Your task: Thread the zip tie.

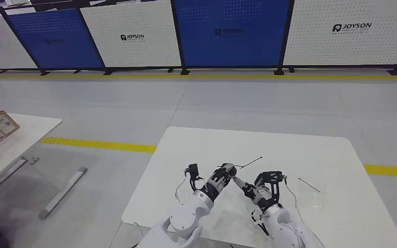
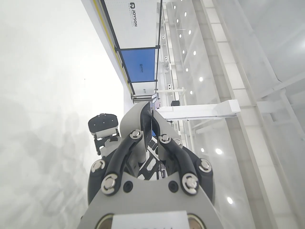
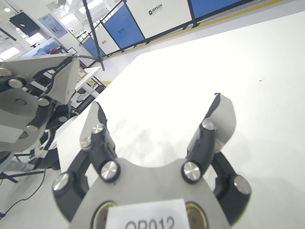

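A white bench (image 1: 310,149) stands on a pale grey floor (image 1: 124,105) crossed by a yellow line (image 1: 99,144). Blue and white perforated panels (image 1: 229,31) fence the far side. Another white table (image 1: 28,129) sits leftward. Round ceiling lights (image 2: 200,79) glow overhead.

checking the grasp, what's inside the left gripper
The left gripper is shut on a black zip tie, whose strap sticks out past the fingertips. The pinched stretch between the pads is covered.
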### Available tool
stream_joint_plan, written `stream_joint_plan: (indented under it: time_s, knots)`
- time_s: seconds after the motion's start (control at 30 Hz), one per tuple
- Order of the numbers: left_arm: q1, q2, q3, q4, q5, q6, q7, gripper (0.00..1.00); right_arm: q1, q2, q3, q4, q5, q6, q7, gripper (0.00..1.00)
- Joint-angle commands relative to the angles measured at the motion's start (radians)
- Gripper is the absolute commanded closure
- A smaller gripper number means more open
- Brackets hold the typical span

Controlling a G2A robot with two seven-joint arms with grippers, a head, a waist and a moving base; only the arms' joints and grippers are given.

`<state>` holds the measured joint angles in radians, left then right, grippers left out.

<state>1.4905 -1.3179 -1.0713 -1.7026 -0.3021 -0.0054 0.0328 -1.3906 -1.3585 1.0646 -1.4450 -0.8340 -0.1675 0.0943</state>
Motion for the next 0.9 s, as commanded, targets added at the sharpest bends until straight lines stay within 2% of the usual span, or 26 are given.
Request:
stream_joint_plan:
  time_s: [0.0,0.1,0.33,0.6,0.87]
  knots:
    - [0.002,0.000,0.001,0.001,0.000,-0.001,-0.001,1.00,0.007,-0.002,-0.005,0.008,0.007,-0.011,-0.004,0.61]
    - [0.005,0.000,0.000,0.002,-0.002,0.005,-0.012,1.00,0.012,-0.004,-0.010,0.014,0.010,-0.026,-0.021,0.67]
    - [0.008,0.001,0.002,0.005,0.011,0.002,-0.024,1.00,0.009,-0.003,-0.015,0.004,0.001,-0.064,-0.054,0.69]
    - [0.007,0.001,0.007,0.012,0.024,-0.004,-0.029,1.00,0.003,-0.002,-0.010,-0.004,0.004,-0.085,-0.064,0.69]
    - [0.007,0.001,0.009,0.016,0.032,-0.008,-0.029,1.00,0.002,-0.003,-0.010,-0.005,0.012,-0.087,-0.073,0.78]
